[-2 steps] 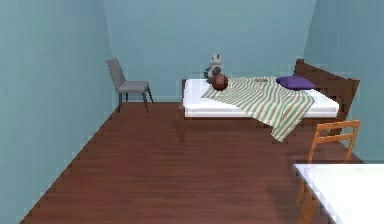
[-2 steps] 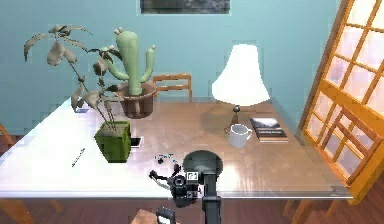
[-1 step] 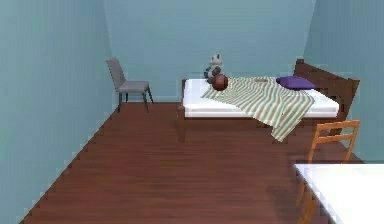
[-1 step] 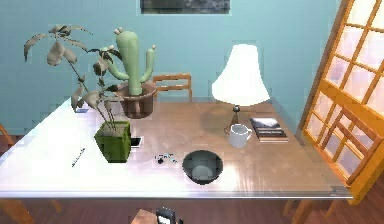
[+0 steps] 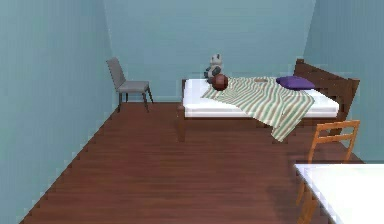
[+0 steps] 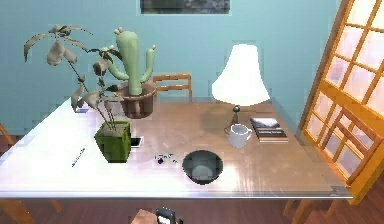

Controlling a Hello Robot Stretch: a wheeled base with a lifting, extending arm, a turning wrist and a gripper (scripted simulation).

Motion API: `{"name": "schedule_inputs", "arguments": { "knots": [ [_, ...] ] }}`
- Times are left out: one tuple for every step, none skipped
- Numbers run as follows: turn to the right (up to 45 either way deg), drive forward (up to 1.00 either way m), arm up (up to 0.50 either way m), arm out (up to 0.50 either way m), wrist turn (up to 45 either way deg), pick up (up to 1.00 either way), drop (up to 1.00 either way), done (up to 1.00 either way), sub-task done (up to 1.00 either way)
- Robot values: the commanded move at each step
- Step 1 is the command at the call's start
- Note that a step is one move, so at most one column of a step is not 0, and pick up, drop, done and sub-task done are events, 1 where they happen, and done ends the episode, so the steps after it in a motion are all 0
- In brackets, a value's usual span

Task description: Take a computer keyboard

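Two potted plants stand on the white table (image 6: 290, 165): a leafy plant (image 6: 100, 75) in a green square pot (image 6: 113, 142) and a cactus (image 6: 133, 60) in a brown pot (image 6: 137, 100). One lamp (image 6: 240, 75), one mug (image 6: 239, 135), one book (image 6: 268, 128) and one dark bowl (image 6: 203, 166), contents indiscernible, share the tabletop. Forward view: one bed (image 5: 250, 105), one grey chair (image 5: 127, 85), one wooden chair (image 5: 333, 140). The gripper (image 6: 165, 214) sits at the arm side view's bottom edge; whether it holds anything cannot be told. The keyboard's place cannot be told.
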Motion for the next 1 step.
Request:
{"name": "schedule_inputs", "arguments": {
  "knots": [
    [0.0,0.00,0.10,0.00,0.0,0.00,0.00,0.00,0.00]
  ]
}}
